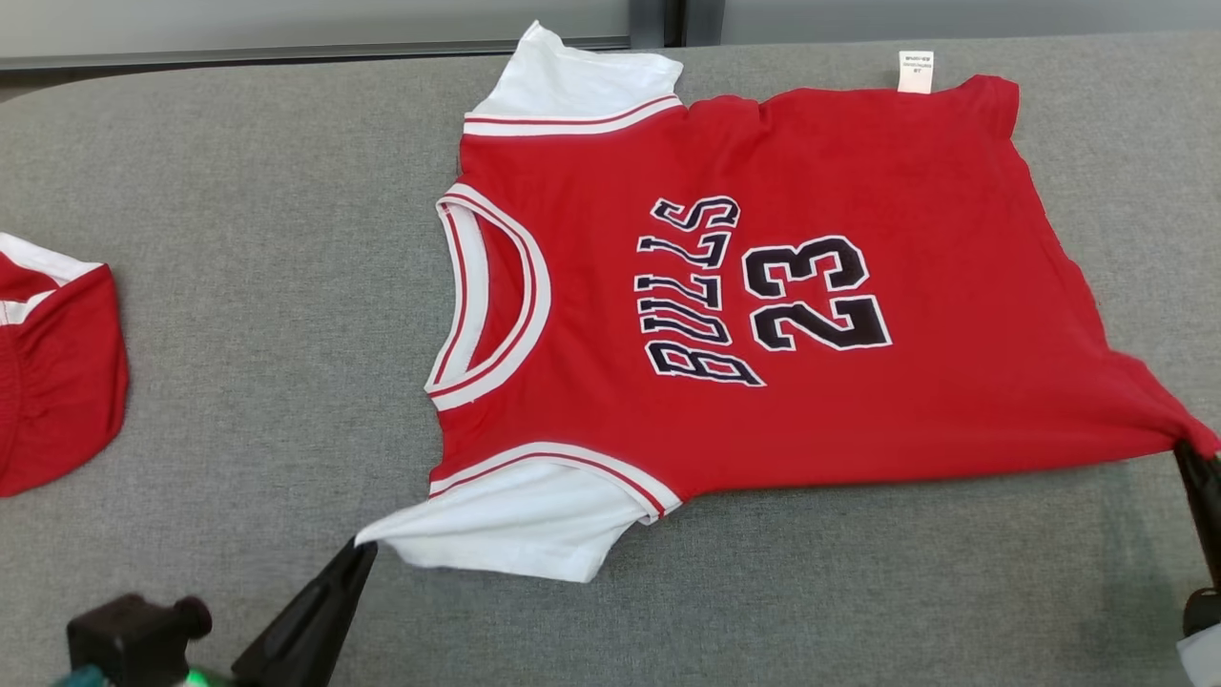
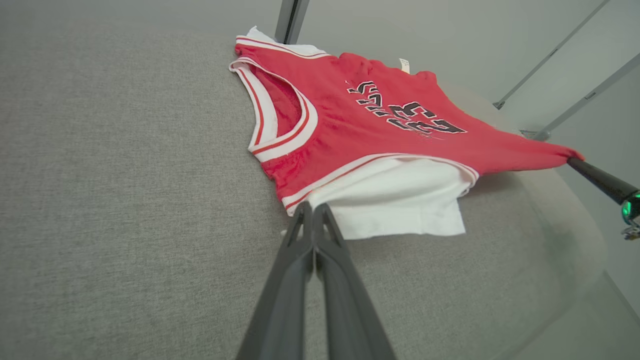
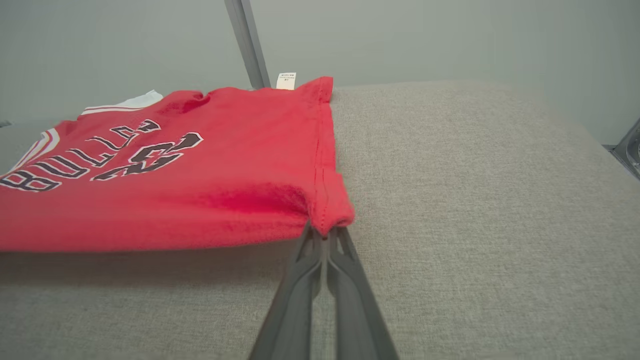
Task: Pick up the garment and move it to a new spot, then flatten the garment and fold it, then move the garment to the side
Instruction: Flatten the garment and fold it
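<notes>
We identify a padded table (image 1: 238, 286) covered in grey woven fabric; its far left corner is rounded. At the table's left edge lies a second cloth item (image 1: 57, 382), red with white trim, bunched, and cut off by the border of the head view. Behind the far edge stands a pale grey wall (image 3: 450, 35). A dark grey upright post (image 3: 245, 40) rises near the middle of that edge. In the left wrist view, two slim metal rails (image 2: 550, 55) run diagonally across the wall, beyond a rounded table corner. In the right wrist view, a metal fitting (image 3: 631, 150) sits past the table's edge; we cannot tell its kind.
</notes>
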Controlling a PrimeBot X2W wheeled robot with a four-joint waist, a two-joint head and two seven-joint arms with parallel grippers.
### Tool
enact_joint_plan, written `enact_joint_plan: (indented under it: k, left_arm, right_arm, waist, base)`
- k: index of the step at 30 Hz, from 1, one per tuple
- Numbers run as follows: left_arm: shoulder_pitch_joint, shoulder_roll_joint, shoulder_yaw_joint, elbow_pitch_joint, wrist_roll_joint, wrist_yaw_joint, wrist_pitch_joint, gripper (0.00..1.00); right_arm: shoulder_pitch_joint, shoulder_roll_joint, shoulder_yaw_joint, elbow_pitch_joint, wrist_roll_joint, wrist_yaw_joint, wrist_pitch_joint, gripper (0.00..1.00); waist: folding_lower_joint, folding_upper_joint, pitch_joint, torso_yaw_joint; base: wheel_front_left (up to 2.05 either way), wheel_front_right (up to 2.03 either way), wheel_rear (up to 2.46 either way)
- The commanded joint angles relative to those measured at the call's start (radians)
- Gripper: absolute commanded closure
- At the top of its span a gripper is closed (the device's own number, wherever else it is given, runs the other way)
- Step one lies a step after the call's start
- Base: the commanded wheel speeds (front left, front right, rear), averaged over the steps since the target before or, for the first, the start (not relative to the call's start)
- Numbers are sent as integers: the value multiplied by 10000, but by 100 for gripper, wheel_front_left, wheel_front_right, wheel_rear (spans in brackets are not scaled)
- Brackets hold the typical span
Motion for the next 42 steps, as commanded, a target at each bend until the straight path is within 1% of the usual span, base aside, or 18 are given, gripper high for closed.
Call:
enact_joint_plan:
  k: [1,3,6,9,15,21,22,23,24,25,26,27,28,32,34,36,39,42]
  left_arm:
    - [-281,-16,76,-13,-86,-32,34,100]
    - [-724,-274,44,100,-422,-331,275,100]
    - [-1686,-532,32,643,-745,-779,660,100]
    - [-2755,-802,8,1316,-792,-1181,999,100]
    - [-4812,-1364,-107,2580,-568,-1689,1502,100]
    - [-6497,-1854,-248,3877,-177,-2130,1616,100]
    - [-6692,-1938,-270,4088,-96,-2206,1579,100]
    - [-6870,-2039,-290,4307,-51,-2264,1523,100]
    - [-7003,-2122,-325,4488,-12,-2342,1461,100]
    - [-7117,-2207,-328,4696,18,-2404,1370,88]
    - [-7165,-2248,-349,4896,79,-2425,1323,62]
    - [-7203,-2283,-395,5049,121,-2465,1260,16]
    - [-7209,-2351,-375,5163,162,-2444,1135,0]
    - [-6719,-2405,-322,5333,474,-2289,417,0]
    - [-6305,-2430,-298,5237,624,-2074,10,0]
    - [-5804,-2413,-366,5110,708,-1809,-212,0]
    - [-4957,-2485,-574,4965,558,-1448,-133,0]
    - [-4468,-2565,-800,5017,352,-1315,158,0]
  right_arm:
    - [-18,29,-5,-68,-100,-25,134,100]
    - [-231,155,-55,-143,-371,-25,548,100]
    - [-711,315,-88,-35,-724,-25,1012,100]
    - [-1338,473,-175,121,-901,-25,1372,100]
    - [-2785,630,-319,704,-1047,-25,1711,100]
    - [-4237,696,-123,1302,-1148,-25,1567,100]
    - [-4453,696,-73,1409,-1194,-25,1504,98]
    - [-4681,721,-79,1564,-1252,-25,1415,64]
    - [-4864,766,-61,1675,-1307,-25,1290,0]
    - [-5021,813,38,1754,-1322,-25,1129,0]
    - [-5146,871,82,1828,-1302,-23,912,0]
    - [-5228,906,110,1871,-1272,-23,682,0]
    - [-5266,916,161,1870,-1257,-23,394,0]
    - [-4764,772,63,1968,-1263,-25,-699,0]
    - [-4379,717,-22,2046,-1320,-22,-1140,0]
    - [-3948,802,-74,2186,-1243,-22,-1392,0]
    - [-3485,912,-56,2318,-1144,-22,-1575,0]
    - [-3273,1047,24,2480,-1085,-22,-1627,0]
  waist:
    - [-1,-1,22,-5]
    - [-1,-1,98,46]
    - [-1,-1,287,86]
    - [-1,-1,506,116]
    - [-1,-1,1120,171]
    - [-1,-1,1756,143]
    - [-1,-1,1836,130]
    - [-1,-1,1910,115]
    - [-1,-1,1962,104]
    - [-1,-1,2005,99]
    - [-1,-1,2033,88]
    - [-1,-1,2049,78]
    - [-1,-1,2056,71]
    - [-1,-1,1930,60]
    - [-1,-1,1795,53]
    - [-1,-1,1661,30]
    - [-1,-1,1511,28]
    - [-1,-1,1430,48]
  base:
    - [0,0,0]
    - [0,0,0]
    - [0,0,0]
    - [0,0,0]
    - [0,0,0]
    - [0,0,0]
    - [0,0,0]
    - [0,0,0]
    - [0,0,0]
    - [0,0,0]
    - [0,0,0]
    - [0,0,0]
    - [0,0,0]
    - [0,0,0]
    - [0,0,0]
    - [0,0,0]
    - [0,0,0]
    - [0,0,0]
